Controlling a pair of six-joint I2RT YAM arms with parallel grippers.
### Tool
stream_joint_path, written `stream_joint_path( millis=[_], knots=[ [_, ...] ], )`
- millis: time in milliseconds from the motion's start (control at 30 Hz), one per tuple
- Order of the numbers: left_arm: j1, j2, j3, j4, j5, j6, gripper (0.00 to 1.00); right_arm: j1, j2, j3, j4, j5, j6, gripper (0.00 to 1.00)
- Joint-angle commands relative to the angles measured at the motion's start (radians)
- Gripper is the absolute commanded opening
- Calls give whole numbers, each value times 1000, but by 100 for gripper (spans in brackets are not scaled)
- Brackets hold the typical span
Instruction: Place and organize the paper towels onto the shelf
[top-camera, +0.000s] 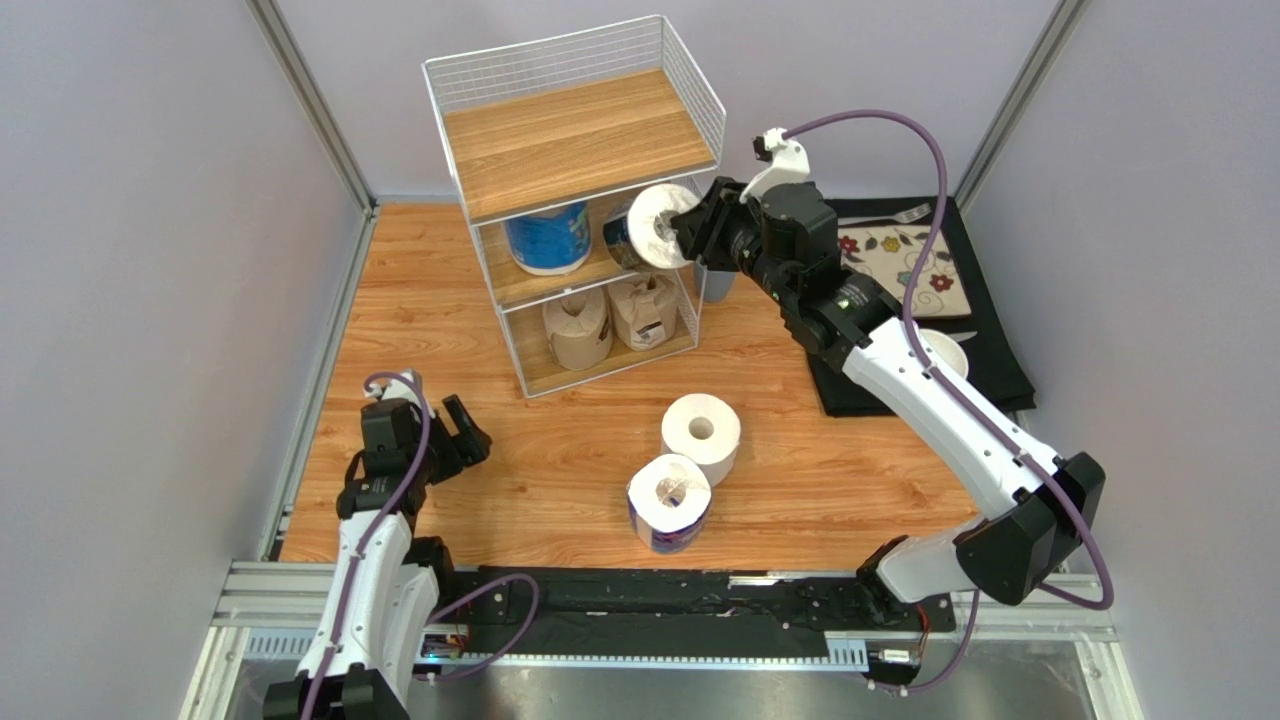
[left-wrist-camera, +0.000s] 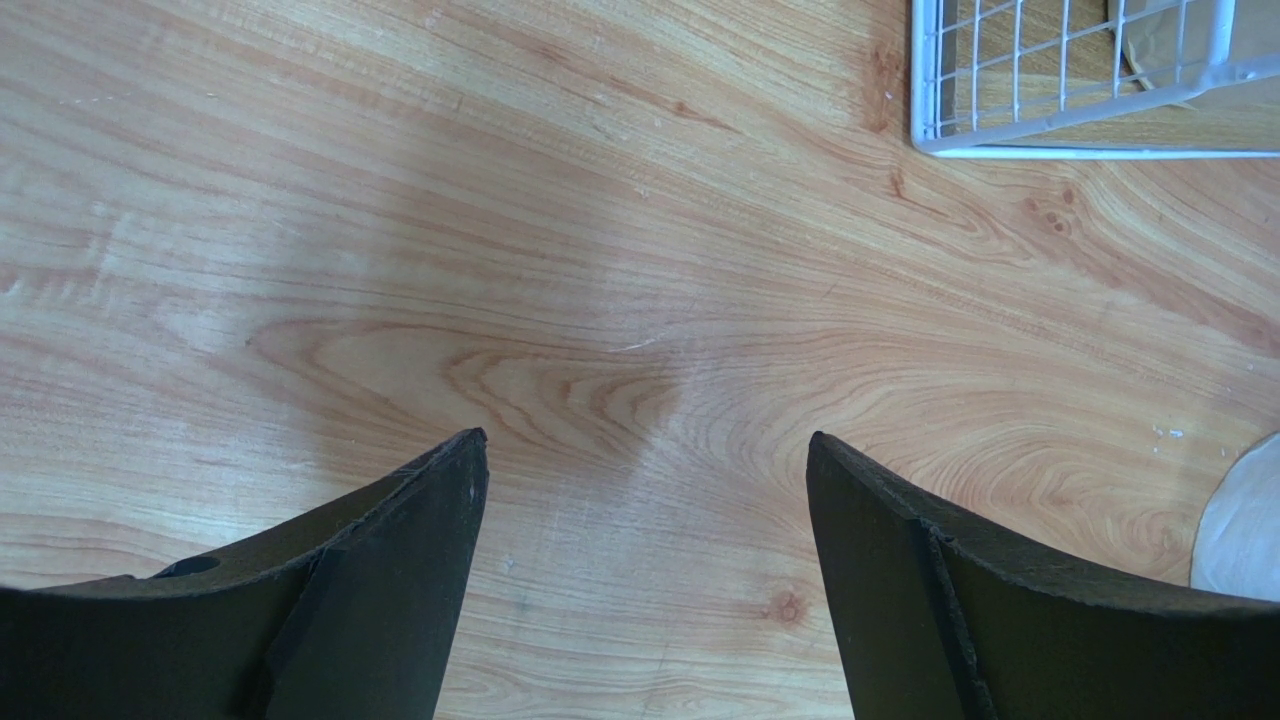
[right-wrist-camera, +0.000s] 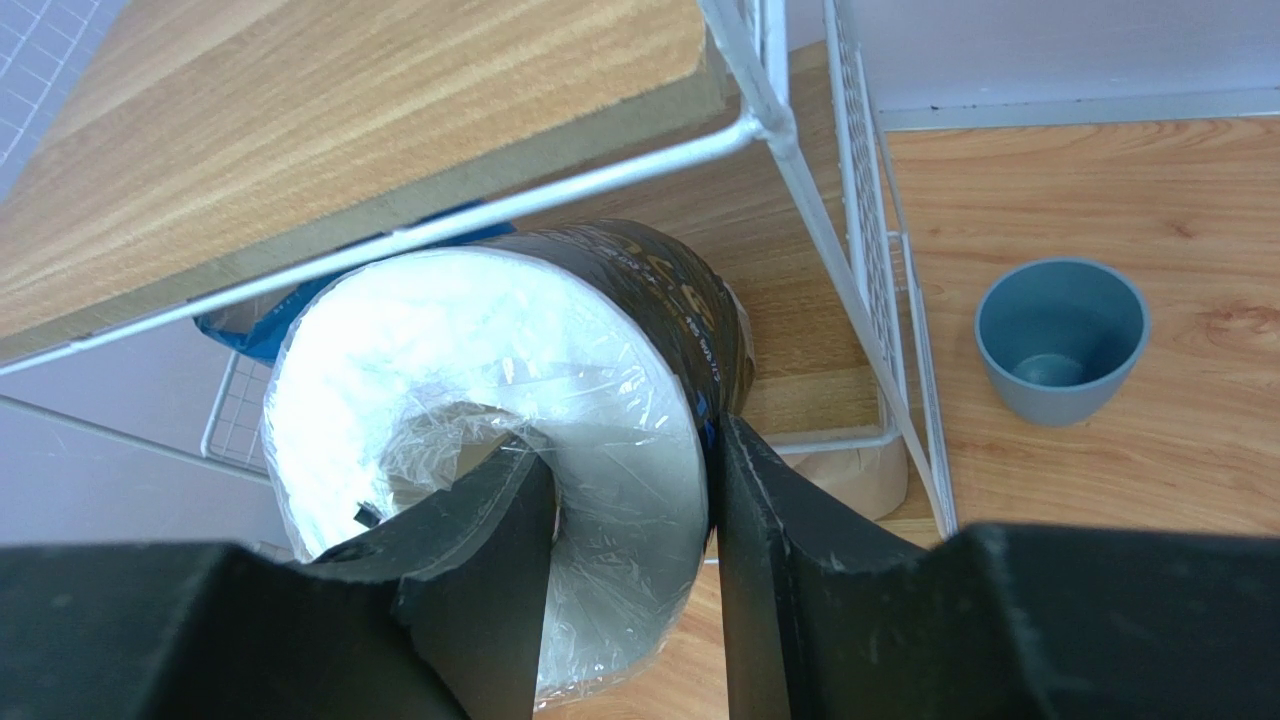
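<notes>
Lettering on the dark-wrapped roll (right-wrist-camera: 661, 285) is gold but too small to read. It lies on its side at the middle tier of the shelf (top-camera: 579, 143), core pointing out toward the right gripper (right-wrist-camera: 631, 450), which pinches its wall with one finger inside the core. Over the table (left-wrist-camera: 451, 225) the left gripper (left-wrist-camera: 646, 450) hangs with jaws spread.

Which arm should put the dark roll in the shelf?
Right. The right gripper pinches the dark roll at the middle level of the shelf. The left gripper hangs open and empty over the table, away from the shelf.
</notes>
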Motion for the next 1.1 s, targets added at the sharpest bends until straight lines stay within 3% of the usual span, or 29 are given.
stream_joint_path(
  millis=[0, 1067],
  knots=[
    [6, -9, -6, 19, 10, -8, 86, 11, 17, 83, 108, 7, 5, 36],
    [6, 2, -5, 18, 7, -5, 86, 65, 199, 256, 64, 101, -90, 36]
  ],
)
